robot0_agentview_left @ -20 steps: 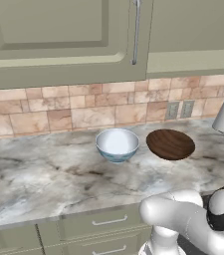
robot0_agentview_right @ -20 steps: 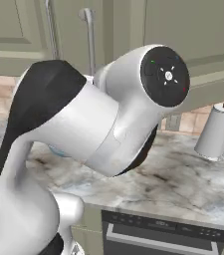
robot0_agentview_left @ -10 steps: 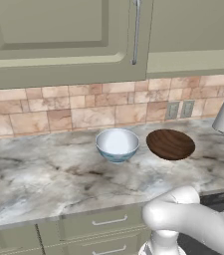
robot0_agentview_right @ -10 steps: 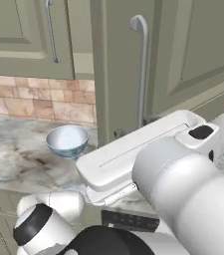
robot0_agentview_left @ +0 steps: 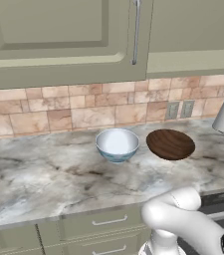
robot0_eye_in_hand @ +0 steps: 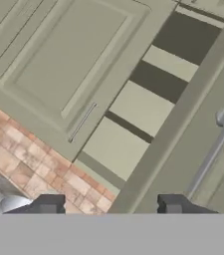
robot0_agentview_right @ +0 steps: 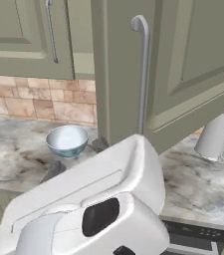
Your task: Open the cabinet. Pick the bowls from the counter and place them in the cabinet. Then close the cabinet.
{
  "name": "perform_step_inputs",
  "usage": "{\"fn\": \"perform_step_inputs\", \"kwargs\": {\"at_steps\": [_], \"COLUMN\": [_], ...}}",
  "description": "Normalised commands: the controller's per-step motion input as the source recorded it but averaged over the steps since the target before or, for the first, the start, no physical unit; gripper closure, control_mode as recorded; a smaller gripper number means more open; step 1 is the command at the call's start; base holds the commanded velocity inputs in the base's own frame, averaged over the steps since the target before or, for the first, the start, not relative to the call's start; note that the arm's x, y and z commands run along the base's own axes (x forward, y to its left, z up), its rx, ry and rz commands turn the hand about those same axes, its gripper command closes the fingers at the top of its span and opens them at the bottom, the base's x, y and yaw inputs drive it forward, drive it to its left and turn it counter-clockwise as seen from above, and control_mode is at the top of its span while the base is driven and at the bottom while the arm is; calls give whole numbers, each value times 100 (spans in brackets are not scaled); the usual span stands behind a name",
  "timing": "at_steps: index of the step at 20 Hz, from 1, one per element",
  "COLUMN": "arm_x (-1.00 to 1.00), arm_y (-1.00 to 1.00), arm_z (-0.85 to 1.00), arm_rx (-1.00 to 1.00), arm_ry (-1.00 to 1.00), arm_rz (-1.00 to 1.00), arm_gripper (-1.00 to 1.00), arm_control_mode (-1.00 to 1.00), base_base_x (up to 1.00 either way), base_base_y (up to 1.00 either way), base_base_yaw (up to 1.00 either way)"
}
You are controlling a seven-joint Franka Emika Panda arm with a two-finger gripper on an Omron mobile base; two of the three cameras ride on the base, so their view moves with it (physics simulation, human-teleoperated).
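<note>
Right base view, glossy white bowl [robot0_agentview_right: 67, 140] on veined marble-look counter [robot0_agentview_right: 198, 185], panelled cabinet [robot0_agentview_right: 173, 69] seemingly ajar

place: home kitchen, rendered not real
cabinets: olive-green wall cabinet [robot0_agentview_left: 58, 40] with long silver bar handle [robot0_agentview_left: 136, 32], low drawers [robot0_agentview_left: 108, 221] under the top
counter: grey-beige marble-look counter [robot0_agentview_left: 44, 179]
wall: tan tiled backsplash [robot0_agentview_left: 58, 112] with an outlet [robot0_agentview_left: 179, 109]
dishes: white bowl [robot0_agentview_left: 117, 144], brown wooden bowl [robot0_agentview_left: 170, 144]
</note>
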Motion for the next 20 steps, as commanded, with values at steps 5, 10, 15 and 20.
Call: {"fn": "perform_step_inputs", "kwargs": {"at_steps": [5,10,15,20], "arm_x": [-19,7,7,39], "arm_y": [86,100,100,77], "arm_z": [-14,24,33,0], "arm_rx": [-1,-22,-21,-5], "arm_ry": [-43,-26,-20,-7], "arm_rz": [-65,-33,-26,-11], "arm_gripper": [-100,-100,-100,-100], "arm_control_mode": [-100,-100,-100,-100], "base_base_x": [0,0,0,0], "base_base_y": [0,0,0,0], "base_base_yaw": [0,0,0,0]}}
